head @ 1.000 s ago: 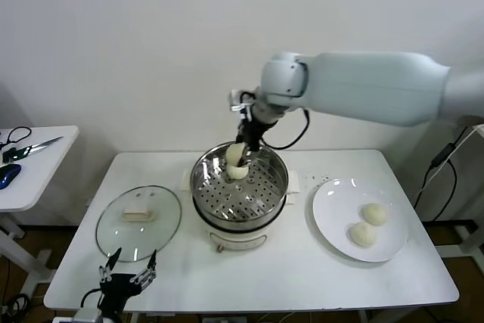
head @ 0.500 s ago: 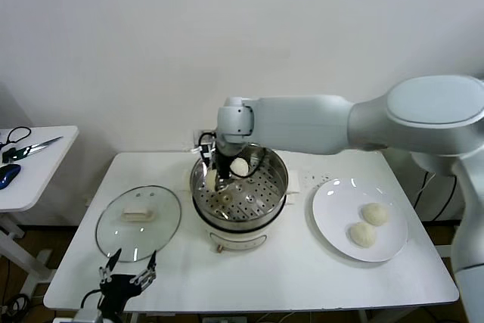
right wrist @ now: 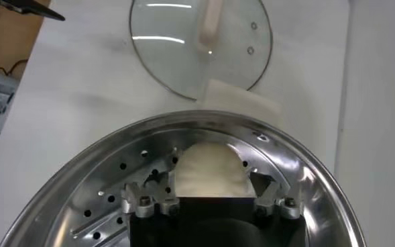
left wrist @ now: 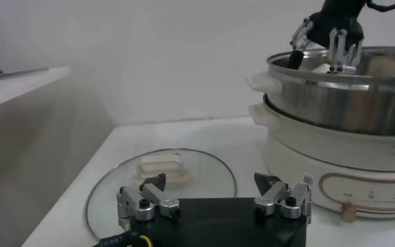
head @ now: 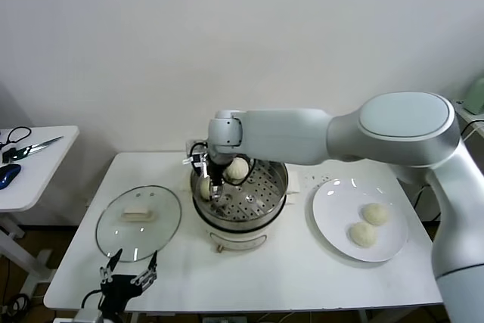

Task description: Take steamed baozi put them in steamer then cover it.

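- While the right hand (head: 209,184) reaches down inside the round shiny steel steamer on its cream-white base (head: 239,234), its fingers stand spread on either side of one smooth off-white steamed baozi (right wrist: 208,170), which rests on the perforated tray against the left wall of the pot.
- Second baozi (head: 238,167): on the tray toward the rear of the steamer, apart from the hand.
- Two further baozi (head: 373,213) (head: 363,234): just beside each other on the flat white round plate (head: 333,217), right of the steamer.
- Round clear glass cover with metal rim and white rectangular handle (head: 138,222): flat on the white tabletop (head: 302,274), left of the steamer.
- Left hand (head: 127,276): fingers spread, holding nothing, at the tabletop's front edge near the cover.
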